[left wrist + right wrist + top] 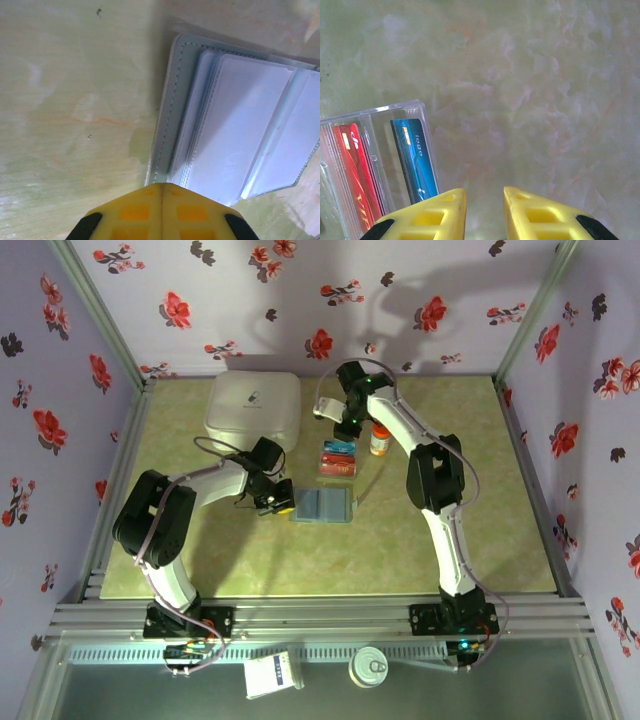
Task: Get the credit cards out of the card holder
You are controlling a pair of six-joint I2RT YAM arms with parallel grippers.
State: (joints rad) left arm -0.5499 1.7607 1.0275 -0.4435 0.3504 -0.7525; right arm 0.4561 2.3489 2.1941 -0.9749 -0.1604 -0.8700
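Our closed left pincer (161, 200) is holding the card holder (235, 125) by its edge; right pincer (484, 200) is hanging parted, empty.

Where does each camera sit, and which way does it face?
Top external: above and behind the bases, looking down on the table; left arm and right arm show.
Left wrist: faces down at the open card holder; shut left pincer at bottom.
Right wrist: faces down at the clear tray of credit cards; open right pincer below.
Shared: top and left wrist both show the card holder.
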